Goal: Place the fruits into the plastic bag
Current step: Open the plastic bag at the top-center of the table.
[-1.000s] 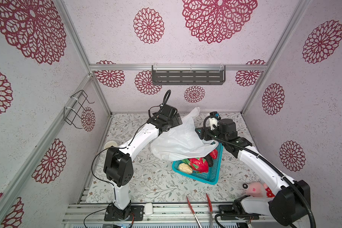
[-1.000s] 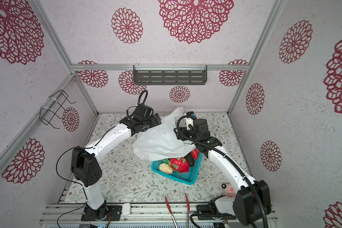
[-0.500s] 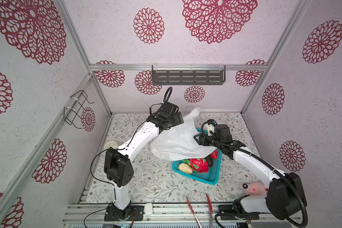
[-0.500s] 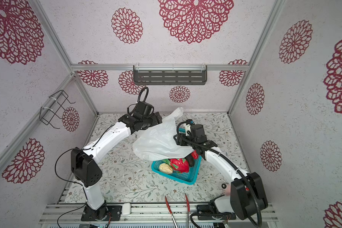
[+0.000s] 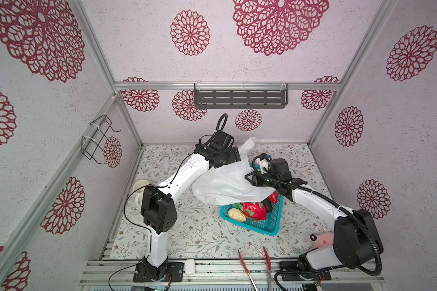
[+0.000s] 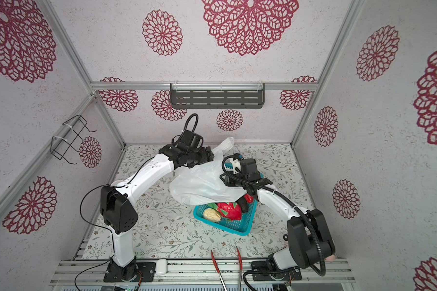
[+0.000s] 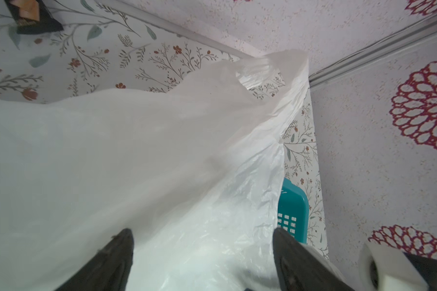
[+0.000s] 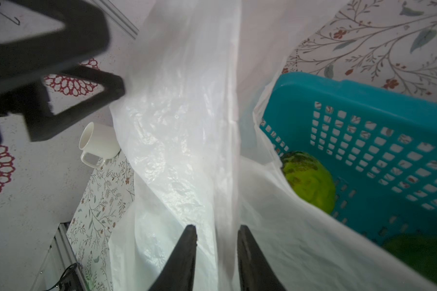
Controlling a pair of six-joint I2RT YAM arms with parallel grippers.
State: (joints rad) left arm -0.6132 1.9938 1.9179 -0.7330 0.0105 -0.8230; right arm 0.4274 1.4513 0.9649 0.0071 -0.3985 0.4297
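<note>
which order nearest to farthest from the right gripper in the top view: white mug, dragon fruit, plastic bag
From the right gripper, in a top view:
1. plastic bag: right at it, with a fold running between its jaws.
2. dragon fruit: in the teal basket, just toward the front.
3. white mug: far off on the robot's left side.

L end effector (image 7: 202,230) wide, R (image 8: 216,226) narrow-gapped
</note>
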